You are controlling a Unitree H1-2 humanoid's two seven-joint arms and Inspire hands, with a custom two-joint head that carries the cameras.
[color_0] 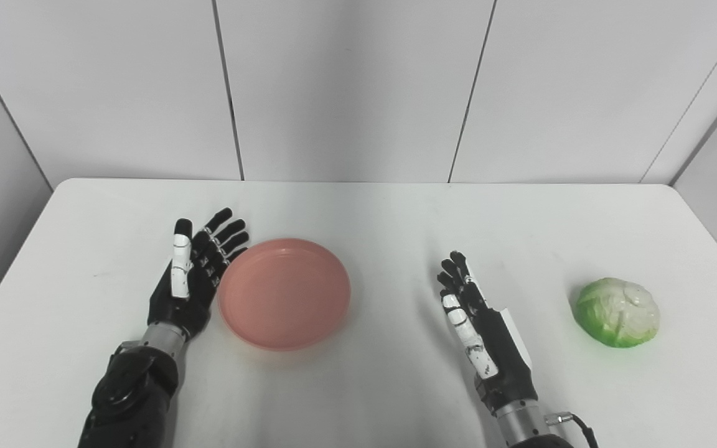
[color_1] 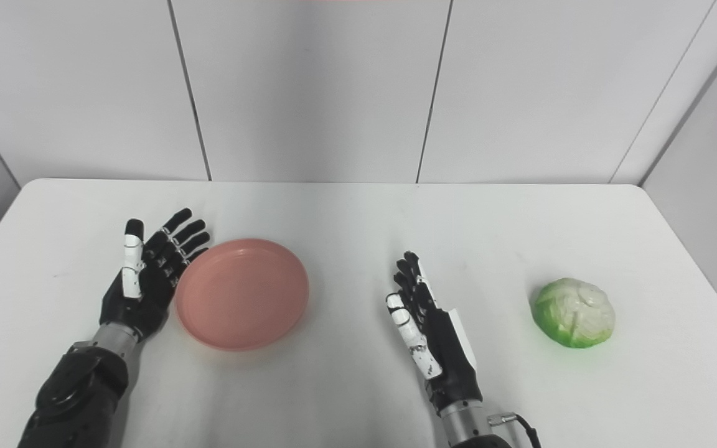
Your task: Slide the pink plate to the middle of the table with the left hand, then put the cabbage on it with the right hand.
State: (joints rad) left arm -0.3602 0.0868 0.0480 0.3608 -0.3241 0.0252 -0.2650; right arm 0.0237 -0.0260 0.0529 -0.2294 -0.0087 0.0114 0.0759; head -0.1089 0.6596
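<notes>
Pink plate (color_0: 284, 292) left of centre on white tabletop (color_0: 383, 211), left robot hand (color_0: 193, 274) released, fingers spread, against its left rim. Right robot hand (color_0: 480, 323) released, empty; cabbage (color_0: 617, 311) far right.

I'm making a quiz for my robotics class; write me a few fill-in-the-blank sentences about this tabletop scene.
1. The round pink plastic plate lies beside the ____ robot hand.
2. The pale green cabbage head sits to the right of the ____ robot hand.
3. The plate holds ____.
4. Both robot hands are ____, holding nothing.

Missing words: left; right; nothing; open
</notes>
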